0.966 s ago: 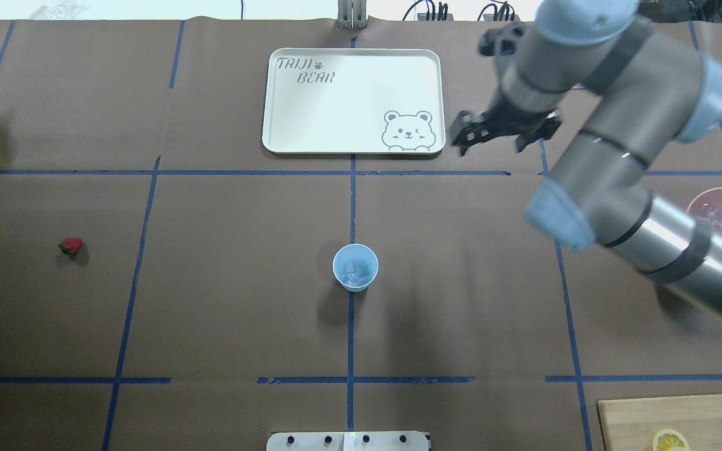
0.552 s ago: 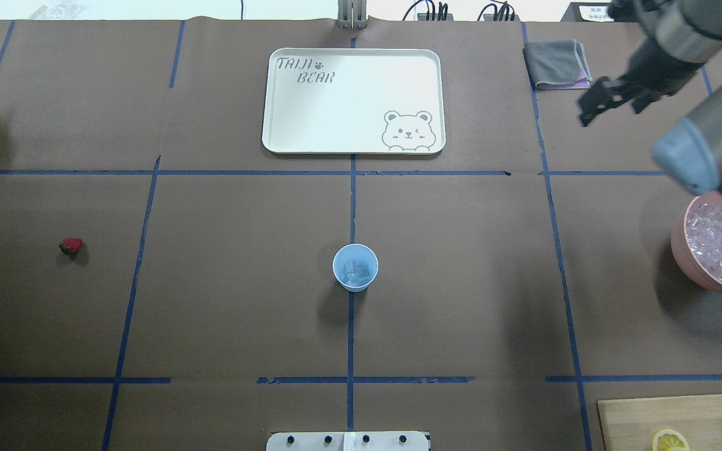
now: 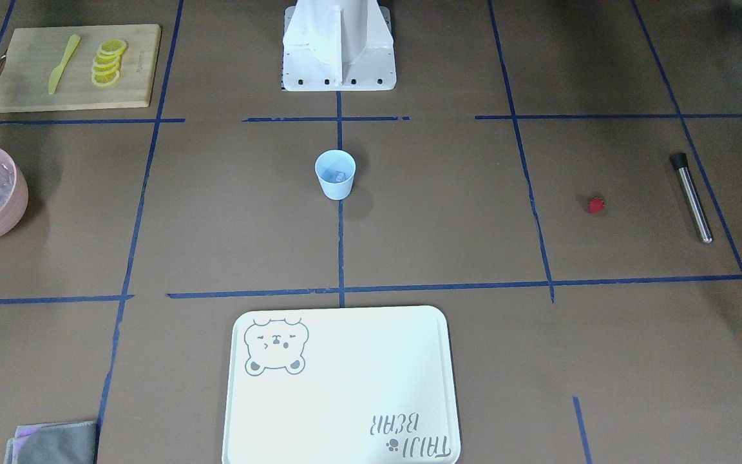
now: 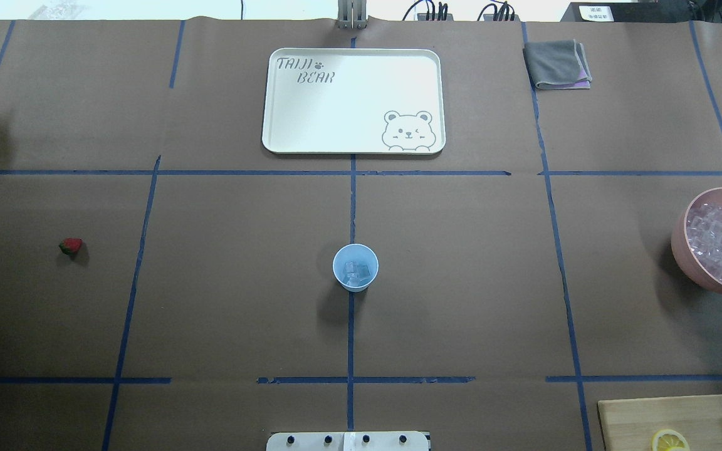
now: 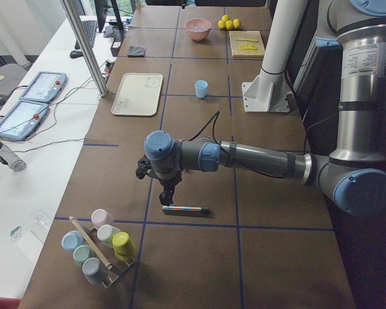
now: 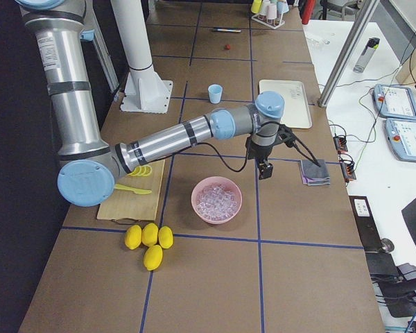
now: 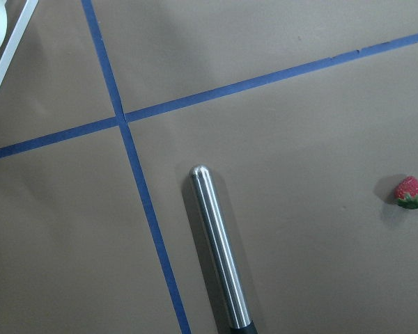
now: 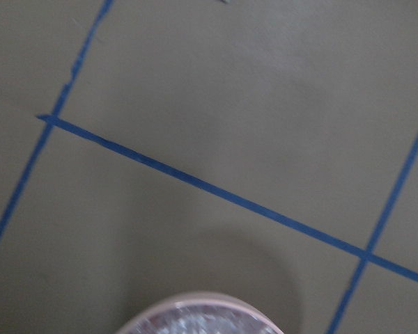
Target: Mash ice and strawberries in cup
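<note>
You're looking at the small pale-blue plastic cup (image 4: 355, 267) standing upright on the centre tape line, between the robot base and the white bear-print tray (image 4: 348, 100). A few clear ice cubes (image 4: 357, 270) are lying in its bottom. The small red strawberry (image 4: 71, 245) is lying on the brown table cover, well apart from the cup on the robot's left side, not yet in the cup. The steel rod with a black end (image 3: 691, 196) is lying flat near the berry, farther out to the left.

The left gripper (image 5: 168, 192) is hanging fingers-down high over one end of that rod. Its wrist camera is showing the rod's rounded tip and the berry off to one side. You're getting the fingers only in the side view, and they're wide apart.

The right gripper (image 6: 265, 170) is hanging over the table between the round pink bowl (image 4: 680, 244), which is holding a heap of ice, and the folded grey cloth (image 4: 556, 62). Same there: its fingers are wide apart.

The wooden board (image 3: 23, 77) is carrying lemon slices (image 3: 107, 61) and a yellow knife (image 3: 62, 64).
</note>
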Motion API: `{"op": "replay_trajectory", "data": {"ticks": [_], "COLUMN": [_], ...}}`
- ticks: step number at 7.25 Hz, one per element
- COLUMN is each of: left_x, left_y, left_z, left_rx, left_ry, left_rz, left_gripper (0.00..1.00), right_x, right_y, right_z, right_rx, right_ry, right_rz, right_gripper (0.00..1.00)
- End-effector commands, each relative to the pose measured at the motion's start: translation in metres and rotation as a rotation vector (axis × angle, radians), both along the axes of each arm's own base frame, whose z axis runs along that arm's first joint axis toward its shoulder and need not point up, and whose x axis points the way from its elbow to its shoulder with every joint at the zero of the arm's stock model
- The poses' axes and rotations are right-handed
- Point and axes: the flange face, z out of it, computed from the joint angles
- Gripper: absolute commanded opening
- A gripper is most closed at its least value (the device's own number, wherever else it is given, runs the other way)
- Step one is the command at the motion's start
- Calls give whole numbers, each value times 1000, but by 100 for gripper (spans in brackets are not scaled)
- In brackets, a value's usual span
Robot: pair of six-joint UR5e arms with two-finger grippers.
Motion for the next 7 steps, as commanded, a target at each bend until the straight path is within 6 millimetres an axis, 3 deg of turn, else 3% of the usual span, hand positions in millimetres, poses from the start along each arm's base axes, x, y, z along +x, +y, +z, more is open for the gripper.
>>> {"op": "replay_trajectory", "data": {"ticks": [1, 2, 3, 4, 5, 7], "left_x": [0, -1, 1, 2, 2, 13], "left_y": [0, -3, -21, -26, -24, -24], "left_z": [-1, -8, -31, -40, -35, -51], "left_rx": [2, 34, 125, 127, 105, 162], "left_ry": [0, 3, 10, 16, 19, 40], "left_rz": [0, -1, -6, -26, -53, -64], "left_gripper": [100, 100, 100, 100, 100, 100], "right_x": [59, 68, 68, 68, 68, 68], "right_y": [73, 83, 87, 87, 87, 87], "right_z": [75, 83, 84, 83, 84, 84], "right_rx": [-119, -157, -184, -183, -185, -185], "right_ry": [-5, -2, -1, -1, -3, -6], "right_rz": [79, 122, 147, 149, 149, 149], "right_gripper": [99, 99, 99, 99, 99, 99]}}
